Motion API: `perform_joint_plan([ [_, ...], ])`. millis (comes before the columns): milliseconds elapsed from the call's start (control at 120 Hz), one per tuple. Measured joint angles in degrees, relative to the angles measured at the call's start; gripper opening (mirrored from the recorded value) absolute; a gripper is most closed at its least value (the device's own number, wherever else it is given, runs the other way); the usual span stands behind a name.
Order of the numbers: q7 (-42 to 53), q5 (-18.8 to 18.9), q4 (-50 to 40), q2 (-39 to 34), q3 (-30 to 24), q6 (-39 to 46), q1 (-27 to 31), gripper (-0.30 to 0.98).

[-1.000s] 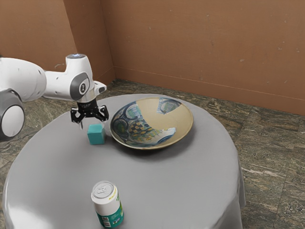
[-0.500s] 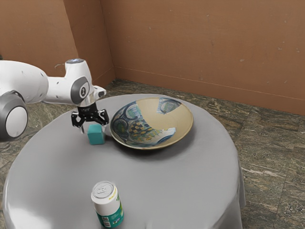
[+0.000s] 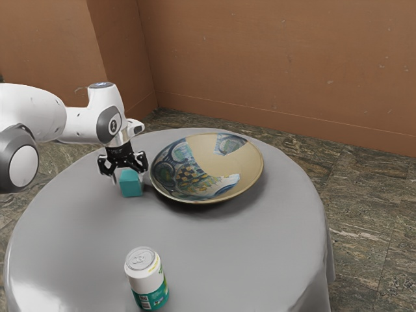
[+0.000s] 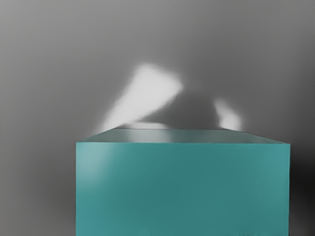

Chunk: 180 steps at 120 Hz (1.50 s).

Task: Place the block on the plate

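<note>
With the black two-finger gripper (image 3: 127, 175) spread wide and nothing clasped, the teal, smooth-faced cubic block (image 3: 132, 188), toward the arm-side edge of the round grey-clothed table (image 3: 214, 253), beside the patterned, ceramic-looking plate (image 3: 214, 162), is best straddled evenly before being squeezed.

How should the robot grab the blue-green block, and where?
I'd bring the hand straight down from above and squeeze the middle of two opposite sides of the block. It's a box sitting level on the table, so its flat sides should suit two fingers. The plate is close beside it, so coming in sideways from there looks harder.
</note>
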Motion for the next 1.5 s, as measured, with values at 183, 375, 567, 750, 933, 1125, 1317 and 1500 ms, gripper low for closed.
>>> perform_joint_plan([
  [183,0.32,-0.58,-0.04,0.06,0.0,0.02,0.0,0.47],
  [375,0.52,-0.71,-0.09,0.13,0.03,0.03,0.0,0.4],
  [567,0.44,-0.52,-0.06,-0.02,0.03,0.06,0.0,0.37],
  [750,0.22,-0.2,-0.08,-2.35,0.06,-0.01,-0.19,0.35],
  [933,-0.45,0.32,-0.38,-8.02,-0.36,-0.6,-2.37,0.35],
  [1125,-2.45,2.3,0.15,-10.67,-5.58,-1.13,-3.83,0.36],
  [1317,-5.32,4.53,10.97,-2.34,-8.61,-1.31,-4.58,0.36],
  [1500,-7.31,5.25,17.57,4.86,-9.06,-1.07,-5.3,0.37],
])
